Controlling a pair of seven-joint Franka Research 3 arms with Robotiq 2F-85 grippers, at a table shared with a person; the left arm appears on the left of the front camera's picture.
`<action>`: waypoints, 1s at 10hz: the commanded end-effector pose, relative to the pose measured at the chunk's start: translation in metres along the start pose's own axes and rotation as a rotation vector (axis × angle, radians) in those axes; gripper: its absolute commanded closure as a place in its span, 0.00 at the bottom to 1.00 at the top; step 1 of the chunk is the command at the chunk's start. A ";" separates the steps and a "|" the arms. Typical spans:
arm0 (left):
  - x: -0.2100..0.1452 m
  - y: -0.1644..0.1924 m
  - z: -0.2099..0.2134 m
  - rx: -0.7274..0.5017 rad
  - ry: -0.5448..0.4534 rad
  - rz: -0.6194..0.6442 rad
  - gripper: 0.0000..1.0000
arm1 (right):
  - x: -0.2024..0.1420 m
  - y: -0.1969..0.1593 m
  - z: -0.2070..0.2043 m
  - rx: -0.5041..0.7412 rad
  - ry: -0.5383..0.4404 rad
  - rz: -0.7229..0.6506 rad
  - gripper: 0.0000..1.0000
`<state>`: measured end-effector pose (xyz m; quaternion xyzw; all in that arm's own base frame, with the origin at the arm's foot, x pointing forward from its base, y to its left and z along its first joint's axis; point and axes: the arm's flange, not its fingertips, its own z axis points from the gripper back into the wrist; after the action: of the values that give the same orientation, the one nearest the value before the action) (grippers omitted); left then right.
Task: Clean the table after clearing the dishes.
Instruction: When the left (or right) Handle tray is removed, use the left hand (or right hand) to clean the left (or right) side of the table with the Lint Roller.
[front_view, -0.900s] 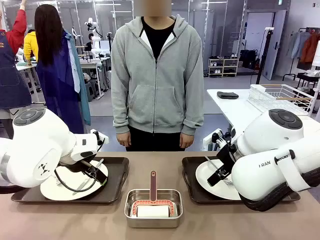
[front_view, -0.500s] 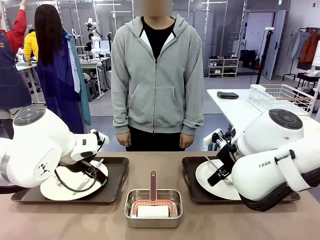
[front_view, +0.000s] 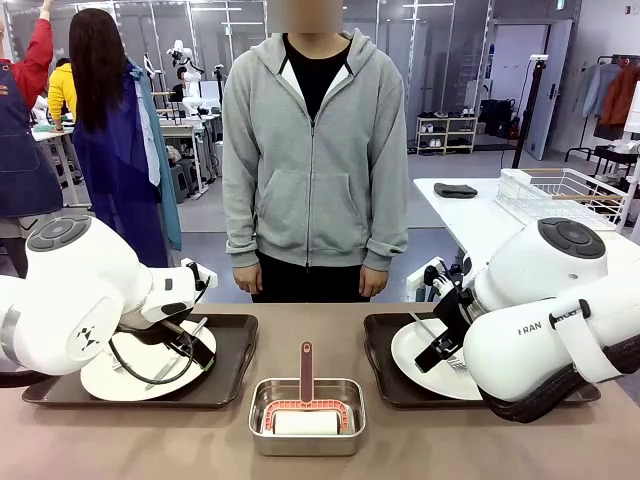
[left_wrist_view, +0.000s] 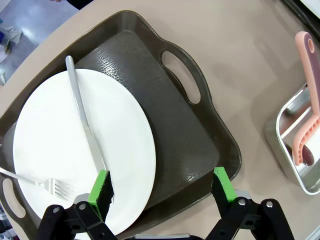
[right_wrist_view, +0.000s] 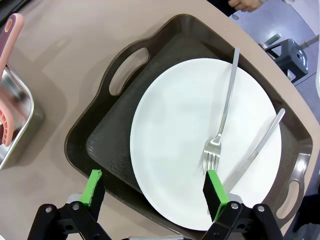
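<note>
**Desk:** Well, where are the dishes, and how much room is around them?

**Photographer:** Both sets sit on the table, a matte taupe-brown top, one at each side. The left tray is dark plastic with a pebbled floor, rounded corners and cut-out handles. It carries the left plate, round, white and glossy, with the steel left knife laid across it and the left fork at its rim. The right tray is its twin. On the right plate, the right fork and right knife lie side by side. Bare tabletop separates each tray from the steel pan, a small rounded rectangle in the middle near the robot's edge. A pink-handled tool rests in it.

**Desk:** And the pincers?

**Photographer:** Both are spread wide, gripping nothing. The left gripper hangs over a corner of its tray, one green pad above the plate's rim at the knife's end, the other above the tray's rim. The right gripper straddles its tray's edge, one pad by the rim, the other over the plate beside the fork's tines. A person in a grey hoodie stands at the far edge.
</note>
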<state>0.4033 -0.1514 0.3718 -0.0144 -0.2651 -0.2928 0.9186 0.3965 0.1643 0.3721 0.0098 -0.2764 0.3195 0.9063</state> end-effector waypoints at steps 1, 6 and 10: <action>0.000 0.000 0.000 0.000 0.000 0.001 0.00 | 0.000 0.001 0.000 0.001 0.000 0.000 0.00; 0.000 0.000 0.000 0.000 0.000 0.001 0.00 | 0.000 0.001 0.000 0.001 0.000 0.000 0.00; 0.040 0.025 0.042 -0.329 0.094 0.017 0.00 | 0.037 -0.045 0.036 0.272 0.010 -0.068 0.00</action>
<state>0.4056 -0.1719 0.4068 -0.1119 -0.2156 -0.3189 0.9161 0.4084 0.1706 0.4061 0.0897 -0.2473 0.3180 0.9109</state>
